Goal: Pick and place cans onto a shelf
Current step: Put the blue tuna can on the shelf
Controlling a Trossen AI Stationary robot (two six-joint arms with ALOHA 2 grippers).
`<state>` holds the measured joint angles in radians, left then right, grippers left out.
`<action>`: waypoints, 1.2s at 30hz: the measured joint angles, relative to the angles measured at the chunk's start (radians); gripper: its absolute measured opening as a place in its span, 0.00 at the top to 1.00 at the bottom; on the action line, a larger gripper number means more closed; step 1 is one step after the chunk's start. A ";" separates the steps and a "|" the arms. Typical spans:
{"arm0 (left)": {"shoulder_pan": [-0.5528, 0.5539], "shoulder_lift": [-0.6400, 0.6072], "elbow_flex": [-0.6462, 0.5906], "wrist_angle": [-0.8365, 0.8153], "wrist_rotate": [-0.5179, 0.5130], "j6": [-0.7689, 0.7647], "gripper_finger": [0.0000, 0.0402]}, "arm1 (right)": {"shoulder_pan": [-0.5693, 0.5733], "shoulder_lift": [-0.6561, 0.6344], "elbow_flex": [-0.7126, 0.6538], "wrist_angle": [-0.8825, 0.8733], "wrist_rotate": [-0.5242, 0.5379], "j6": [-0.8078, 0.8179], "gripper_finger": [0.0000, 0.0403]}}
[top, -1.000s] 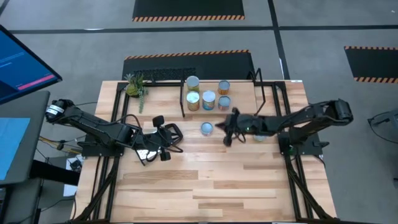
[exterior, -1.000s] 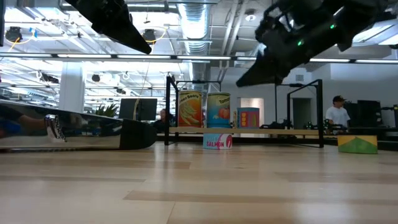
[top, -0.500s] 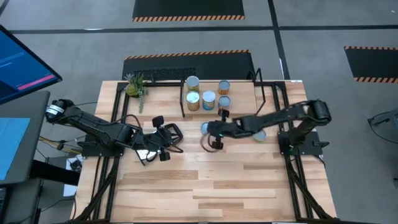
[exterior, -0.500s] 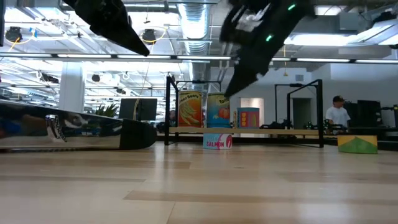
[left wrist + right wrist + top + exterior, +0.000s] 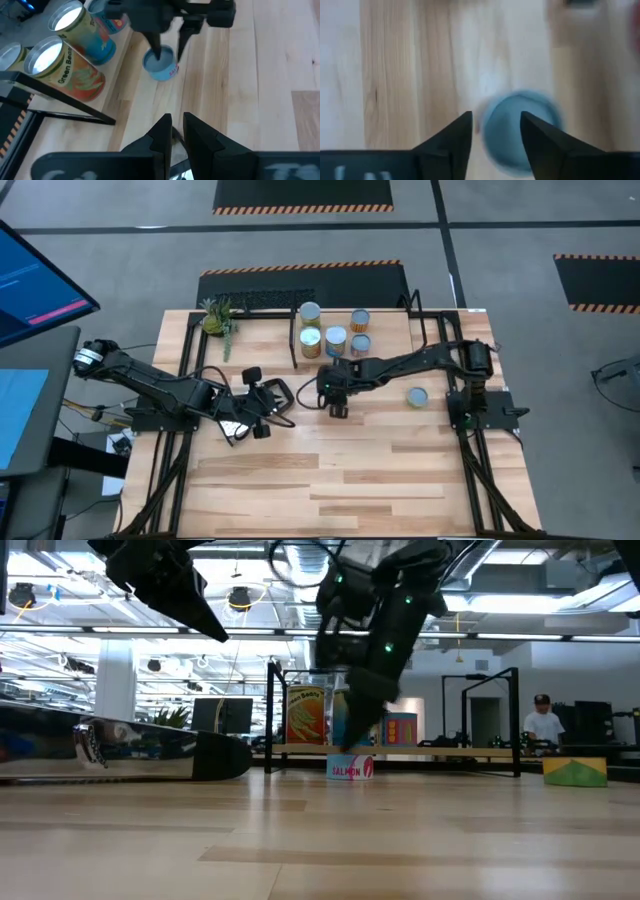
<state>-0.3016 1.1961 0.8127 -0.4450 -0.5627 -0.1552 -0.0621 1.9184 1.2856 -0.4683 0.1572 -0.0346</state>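
A low blue can labelled salmon (image 5: 350, 768) stands upright on the table in front of the shelf (image 5: 392, 330); the high view hides it under my right gripper (image 5: 335, 388). That gripper (image 5: 495, 134) is open and hovers just above the can's round top (image 5: 520, 132), one finger beside its edge and the other over it; I see no touch. Several cans (image 5: 335, 338) stand upright on the shelf board, and one more can (image 5: 417, 396) stands on the table to the right. My left gripper (image 5: 173, 131) waits shut at the table's left (image 5: 278, 393).
A small plant (image 5: 218, 318) and a dark flat grid (image 5: 272, 301) lie at the far edge. A long shiny metal piece (image 5: 110, 745) lies at the left. The shelf's black wire legs (image 5: 297, 340) stand just beyond the salmon can. A person (image 5: 543, 720) is far behind the table.
My right gripper has swung from beside the can on the right toward the table's left edge, come down over the salmon can, and opened. The cans have not moved.
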 joint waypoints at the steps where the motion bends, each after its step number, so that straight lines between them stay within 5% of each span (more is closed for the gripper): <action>1: 0.000 0.000 0.000 -0.002 0.000 0.000 0.90 | 0.002 0.014 0.008 -0.021 -0.005 0.000 0.50; 9: 0.000 0.000 0.000 -0.008 -0.002 -0.003 0.90 | 0.013 0.086 0.025 -0.061 0.044 0.063 0.49; 13: 0.000 0.000 0.000 -0.009 -0.002 -0.003 0.90 | 0.038 0.089 0.023 -0.064 0.109 0.113 0.64; 17: 0.000 0.000 0.000 -0.009 -0.002 -0.004 0.90 | 0.073 0.060 0.020 -0.097 0.125 0.139 0.90; 20: 0.000 0.000 0.000 -0.009 -0.002 -0.006 0.90 | 0.110 0.030 0.015 -0.128 0.128 0.161 0.96; 29: 0.000 0.000 0.000 -0.009 -0.002 -0.006 0.90 | 0.204 -0.218 0.017 -0.460 0.187 0.375 0.99; 36: 0.000 0.000 0.000 -0.009 -0.002 -0.006 0.90 | 0.157 -0.458 0.017 -0.749 0.441 0.543 0.99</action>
<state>-0.3016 1.1961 0.8127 -0.4541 -0.5648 -0.1616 0.0951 1.4600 1.3029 -1.2172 0.5982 0.5080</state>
